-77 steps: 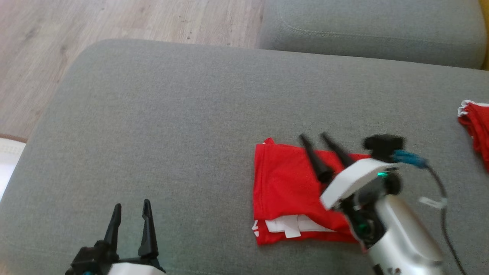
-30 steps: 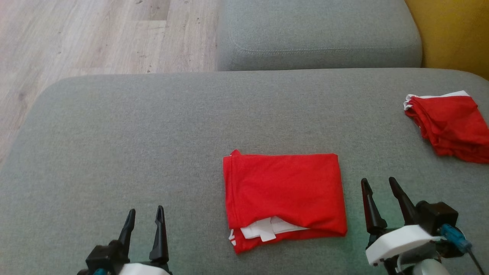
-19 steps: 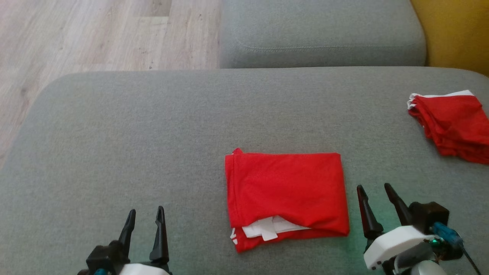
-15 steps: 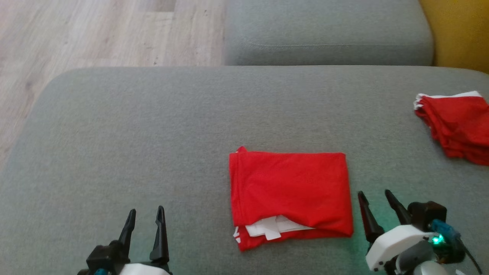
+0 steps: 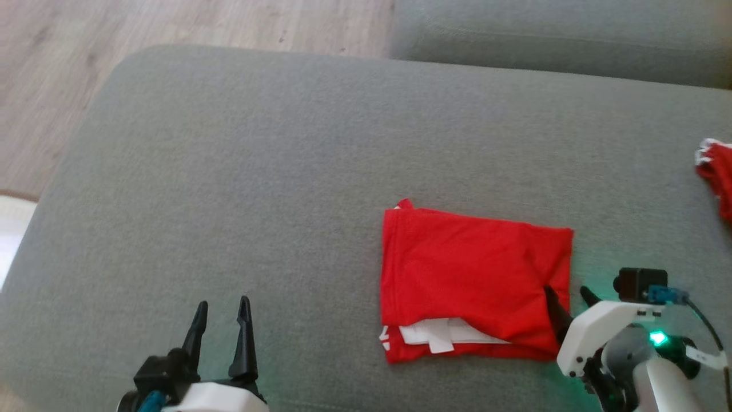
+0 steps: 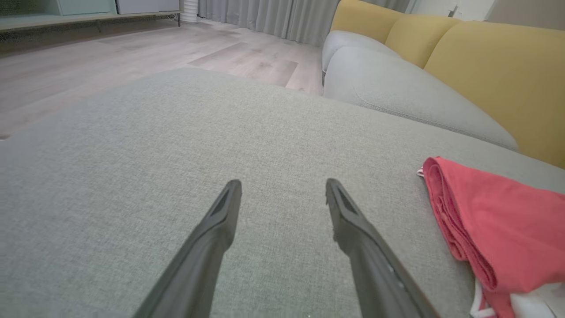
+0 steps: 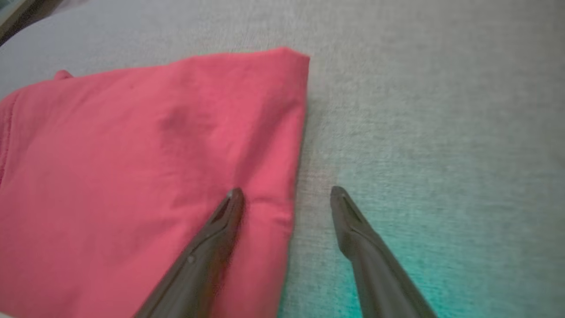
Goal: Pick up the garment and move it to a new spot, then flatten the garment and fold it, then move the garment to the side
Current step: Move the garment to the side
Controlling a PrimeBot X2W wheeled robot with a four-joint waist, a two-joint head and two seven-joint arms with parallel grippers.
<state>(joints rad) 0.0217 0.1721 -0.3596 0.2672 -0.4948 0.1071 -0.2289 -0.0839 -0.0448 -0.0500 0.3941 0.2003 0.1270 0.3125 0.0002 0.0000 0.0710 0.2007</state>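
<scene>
Garment (image 5: pixel 474 280), red & folded, lies right of ctr on grey cushion (image 5: pixel 257 171); right gripper (image 5: pixel 566 290), jaws open, straddles its right edge, left gripper (image 5: pixel 223 301) open over cushion's front-left, so best pinch all layers at once & lift low so fold holds.

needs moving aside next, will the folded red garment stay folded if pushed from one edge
Probably not: the folded red garment looks thin and floppy, so it would likely bunch. Its loose layers at the near edge may slide apart.
</scene>
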